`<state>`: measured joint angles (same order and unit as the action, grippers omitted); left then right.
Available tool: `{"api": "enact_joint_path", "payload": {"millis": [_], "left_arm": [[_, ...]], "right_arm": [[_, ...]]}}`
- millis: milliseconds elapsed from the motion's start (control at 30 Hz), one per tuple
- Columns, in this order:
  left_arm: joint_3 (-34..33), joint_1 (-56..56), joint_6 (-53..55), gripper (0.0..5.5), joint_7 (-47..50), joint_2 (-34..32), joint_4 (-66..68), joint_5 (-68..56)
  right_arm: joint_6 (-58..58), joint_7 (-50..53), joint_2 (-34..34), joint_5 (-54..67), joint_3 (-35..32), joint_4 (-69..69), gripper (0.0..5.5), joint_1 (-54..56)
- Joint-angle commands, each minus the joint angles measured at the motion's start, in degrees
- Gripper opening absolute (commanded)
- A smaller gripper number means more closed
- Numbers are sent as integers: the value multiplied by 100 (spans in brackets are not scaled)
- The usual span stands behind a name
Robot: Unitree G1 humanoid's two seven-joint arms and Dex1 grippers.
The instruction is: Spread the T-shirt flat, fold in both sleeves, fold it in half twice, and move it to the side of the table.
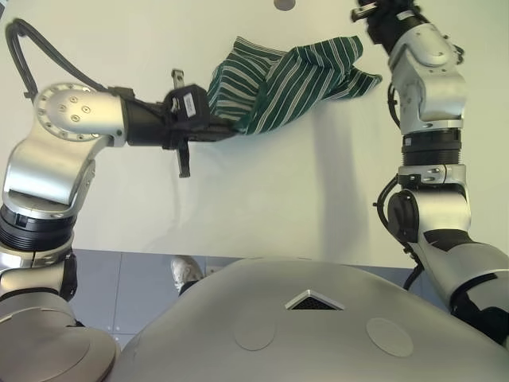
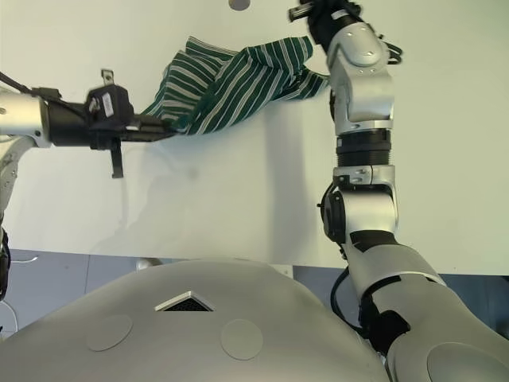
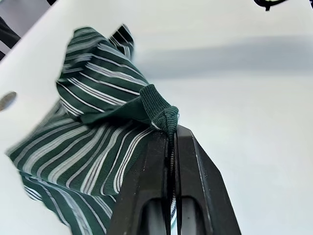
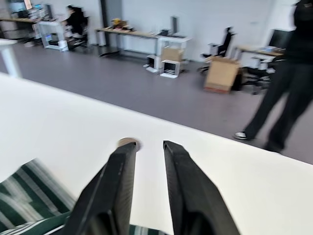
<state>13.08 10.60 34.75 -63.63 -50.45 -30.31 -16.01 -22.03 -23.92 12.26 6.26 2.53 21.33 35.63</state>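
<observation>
A green T-shirt with white stripes (image 1: 278,87) lies bunched near the far middle of the white table (image 1: 262,199), its left part lifted off the surface. My left gripper (image 3: 171,129) is shut on a ribbed dark green hem of the shirt and holds it at the shirt's left end (image 1: 227,131). My right gripper (image 4: 149,144) is open above the shirt's far right corner (image 1: 358,12), with nothing between its fingers. Striped cloth (image 4: 24,200) lies just below and beside the right gripper.
A round grey cap (image 1: 284,4) is set into the table just beyond the shirt, near the far edge. The table's near edge (image 1: 238,256) runs close to me, with grey floor below it. Bare tabletop stretches to both sides of the shirt.
</observation>
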Motion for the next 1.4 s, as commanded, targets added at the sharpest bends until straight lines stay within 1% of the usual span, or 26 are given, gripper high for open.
{"api": "enact_joint_path", "payload": {"millis": [33,100,133,167,233,300,333,367,433,467,567,667,733,1000,1033,1233,1400], "left_arm": [[479,-203,-228,0,77,-329,269,646],[618,-176,-345,0,129,-298,463,846],[686,-124,-399,0,134,-246,547,915],[716,-103,-428,0,140,-202,590,949],[706,-148,-468,0,152,-188,615,967],[593,-316,-481,0,184,-262,593,949],[516,-417,-479,0,212,-306,578,937],[458,-448,-497,0,225,-322,627,936],[346,-486,-526,0,251,-314,709,924],[298,-447,-570,0,268,-251,780,911],[142,-269,-673,0,390,34,956,792],[136,-66,-780,0,451,255,1093,752],[188,22,-802,0,455,351,1109,762],[289,209,-885,0,515,561,1239,886],[297,218,-892,0,525,577,1248,897],[318,227,-927,0,528,612,1280,925],[331,213,-935,0,531,629,1304,938]], "right_arm": [[178,-719,-164,-288,661,882,172,535],[400,-863,-304,-628,1031,1814,207,746],[506,-922,-258,-860,1244,2189,207,723],[708,-956,-83,-1189,1511,2475,207,624],[979,-1184,296,-1568,1804,2638,207,383],[1201,-1639,964,-1792,2000,2247,207,-56],[1239,-1984,1348,-1833,2072,1809,207,-357],[1191,-2476,1799,-1776,2131,1120,207,-769],[1013,-3193,2390,-1522,2129,-70,207,-1375],[794,-3207,2385,-1262,1884,-483,207,-1469],[194,-3152,2015,-255,1071,-1197,207,-1236],[-173,-3413,1815,484,739,-1607,207,-1033],[-83,-3579,1776,539,851,-1531,207,-1022],[367,-3900,1616,14,1487,-120,51,-819],[481,-3872,1595,-92,1550,87,48,-784],[875,-3657,1425,-348,1508,856,48,-520],[895,-3628,1367,-290,1370,1042,140,-385]]}}
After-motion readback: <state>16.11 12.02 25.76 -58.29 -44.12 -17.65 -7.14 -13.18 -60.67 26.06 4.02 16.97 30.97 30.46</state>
